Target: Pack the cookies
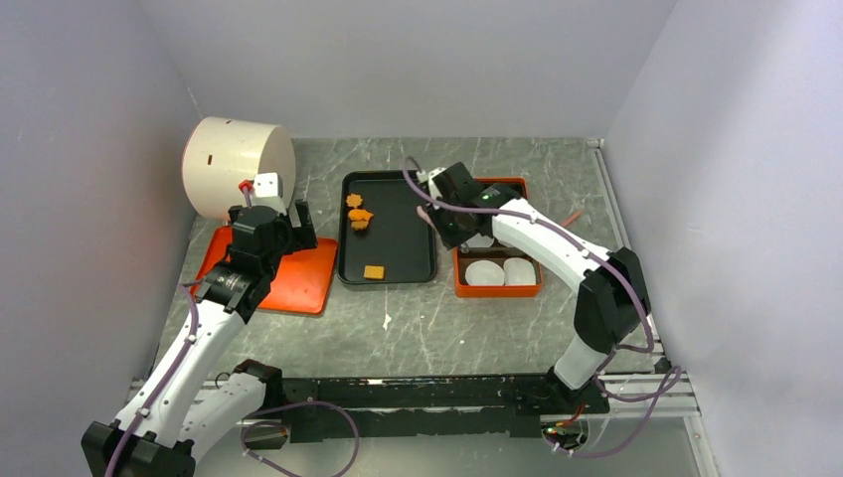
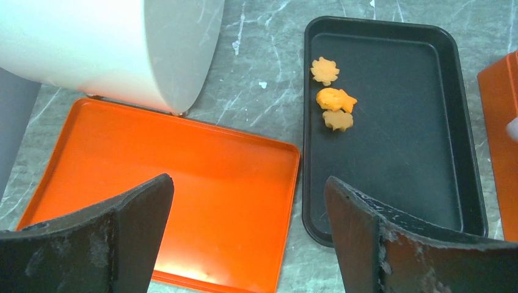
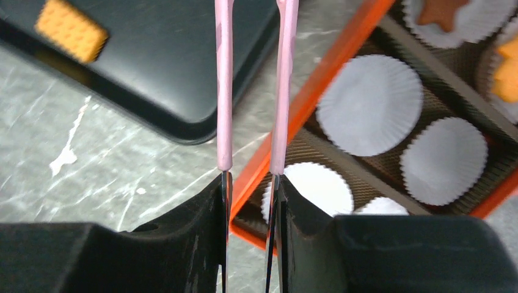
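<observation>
**Tweezers pinched beside the box; four cookies left on the tray**

Pink tweezers (image 3: 223,91) are pinched between the fingers (image 3: 189,238) of the right gripper (image 3: 250,183). Their two arms are drawn close together but are not touching along the stretch in view. They are held above the strip of table (image 1: 447,328) between the black tray (image 1: 408,248) and the box (image 1: 497,291), which lie just beside each other. The tips are cut off in the wrist view, so it cannot be told whether anything is gripped there.

Four orange cookies (image 2: 336,99) are seen on the black tray. Three are clustered at its far left, and a square one lies alone by its near edge. Two more are laid in white cups (image 3: 369,104) set farther back in the box: a dark brown star and an orange one.

The left gripper (image 2: 247,183) is held with its fingers spread wide above the orange tray (image 2: 183,165), which lies on the table left of the black tray. A white drum (image 2: 110,43) is seen on its side at the orange tray's far edge.
</observation>
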